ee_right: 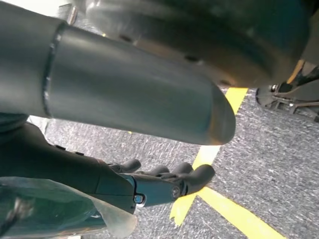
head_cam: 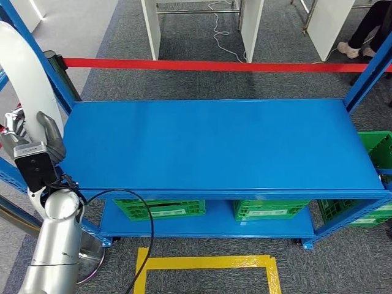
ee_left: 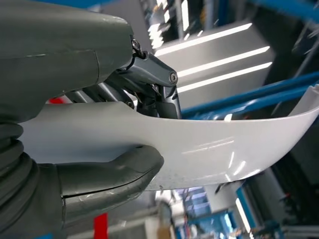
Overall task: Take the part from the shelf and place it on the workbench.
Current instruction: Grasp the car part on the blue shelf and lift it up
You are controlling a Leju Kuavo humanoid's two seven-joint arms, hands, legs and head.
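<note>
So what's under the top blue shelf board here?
Under the blue shelf board, green crates sit on the lower shelf. Just their front edges show; the board covers the rest and whatever is inside. The white part is in the left robot hand.

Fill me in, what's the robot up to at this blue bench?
The left hand grips a curved white part, thumb on one face and fingers on the other, held up at the left end of the blue workbench. The part is not yet set down. The right hand hangs by the robot's side over grey carpet with yellow tape, holding nothing. Green crates sit on the lower shelf.
</note>
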